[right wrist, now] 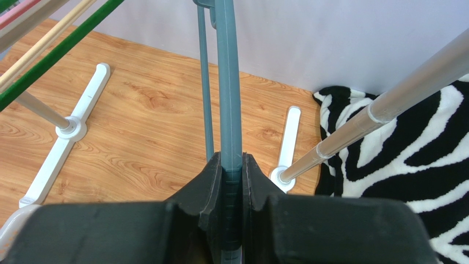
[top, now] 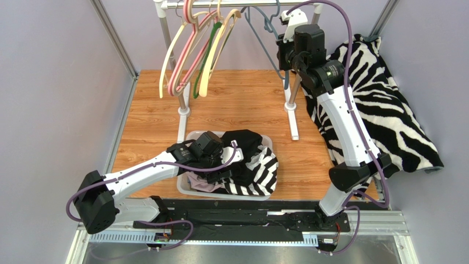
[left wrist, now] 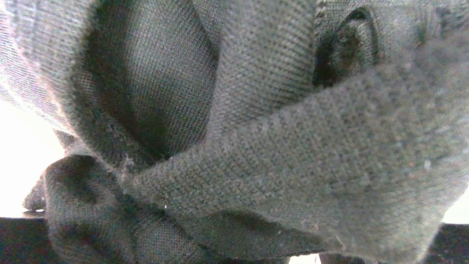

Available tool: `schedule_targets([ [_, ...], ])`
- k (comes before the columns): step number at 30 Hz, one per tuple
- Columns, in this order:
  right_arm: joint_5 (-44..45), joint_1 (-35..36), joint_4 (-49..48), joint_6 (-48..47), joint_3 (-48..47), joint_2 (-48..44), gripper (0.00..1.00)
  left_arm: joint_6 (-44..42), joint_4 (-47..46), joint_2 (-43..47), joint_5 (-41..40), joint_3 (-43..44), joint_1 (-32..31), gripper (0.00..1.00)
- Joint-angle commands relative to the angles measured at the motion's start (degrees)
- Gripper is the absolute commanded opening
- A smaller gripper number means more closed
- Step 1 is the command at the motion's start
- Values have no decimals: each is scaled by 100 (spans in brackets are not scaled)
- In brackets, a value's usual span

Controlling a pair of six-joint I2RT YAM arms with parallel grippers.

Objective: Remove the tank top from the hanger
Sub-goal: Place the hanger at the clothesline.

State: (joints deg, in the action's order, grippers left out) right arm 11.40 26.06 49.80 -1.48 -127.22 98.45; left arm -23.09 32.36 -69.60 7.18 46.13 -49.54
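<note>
Top view, left pincer: the left pincer (top: 227, 164) hangs low over the bin (top: 194, 133) at the near middle of the desk (top: 236, 99). It is black against black cloth, so I cannot tell from above whether its jaws are apart or together.
Top view, tank top: the dark tank top (top: 249, 142) lies heaped in the bin's far side, touching a striped cloth (top: 265, 175). It is on no hanger.
Top view, right pincer: the right pincer (top: 289, 25) is raised to the rack (top: 242, 3), at a grey-blue hanger (top: 258, 34) that carries nothing. Spare hangers (top: 192, 55) further left are bare too.
Top view, rug: a zebra rug (top: 385, 104) lies at the right, apart from the bin.
Left wrist, tank top: knit folds of the tank top (left wrist: 264, 137) fill the frame, close against the lens. No fingers can be made out, so whether it is gripped cannot be read here.
Right wrist, right pincer: the right pincer (right wrist: 231, 165) has its jaws together, clamped on the hanger (right wrist: 228, 82), which stands upright between them with both arms bare.
Right wrist, surroundings: the desk (right wrist: 137, 126) is below and the rug (right wrist: 418, 165) at the right.
Done: as I judge it, the tank top is off the hanger and down in the bin.
Left: probably only freeing the hanger and drawing both arms back.
</note>
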Motion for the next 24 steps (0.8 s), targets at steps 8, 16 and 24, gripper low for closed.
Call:
schedule_targets([
  [8, -182, -14, -559, 104, 1743, -1381, 80, -143, 7, -668, -445, -61, 49, 96],
  [16, -392, 4, -515, 358, 2235, -2408, 90, -178, 68, -801, -577, 229, 146, 96],
  [24, -1350, 13, -656, 1201, 4598, -4595, 82, -204, 1543, 225, -183, 1221, 146, 98],
])
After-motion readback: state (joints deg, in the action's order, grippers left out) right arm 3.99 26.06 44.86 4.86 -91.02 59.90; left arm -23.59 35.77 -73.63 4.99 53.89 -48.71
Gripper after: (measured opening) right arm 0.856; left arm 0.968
